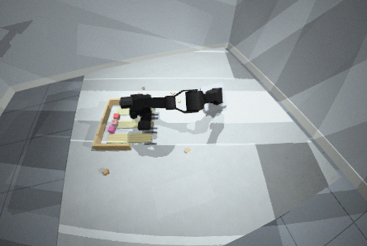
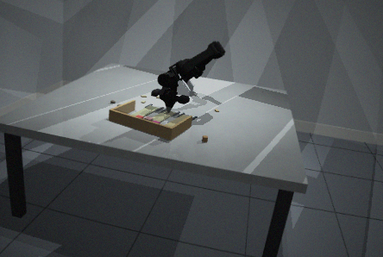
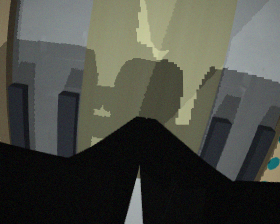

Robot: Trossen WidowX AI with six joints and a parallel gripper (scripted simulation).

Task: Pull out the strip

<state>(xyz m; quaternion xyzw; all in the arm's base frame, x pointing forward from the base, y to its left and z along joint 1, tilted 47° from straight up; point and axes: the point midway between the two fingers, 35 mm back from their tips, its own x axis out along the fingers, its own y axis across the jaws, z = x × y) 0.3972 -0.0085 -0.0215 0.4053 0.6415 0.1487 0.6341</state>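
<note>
Three small cubes, red [image 1: 116, 115], pale pink [image 1: 114, 121] and magenta [image 1: 112, 130], sit in a row toward the closed left end of the wooden tray in the top view. No label on them can be read. Pale yellow strips [image 1: 128, 138] [image 3: 112, 30] lie side by side in the tray. Which strip bears which cube cannot be told. My gripper [image 2: 168, 109] [image 3: 144, 127] is shut and empty, pointing down over the middle strip. Whether its tips touch the strip is unclear. The arm hides part of the strips in the top view.
The wooden tray [image 1: 101, 125] [image 2: 142, 124] has low walls. Dark bars [image 3: 67, 122] [image 3: 215, 142] stand in pairs beside the strip. A teal-dotted surface [image 3: 272, 172] shows at the wrist view's right edge. An orange block [image 1: 106, 172] [image 2: 204, 139] and small loose pieces [image 1: 187, 150] [image 2: 216, 110] lie outside the tray.
</note>
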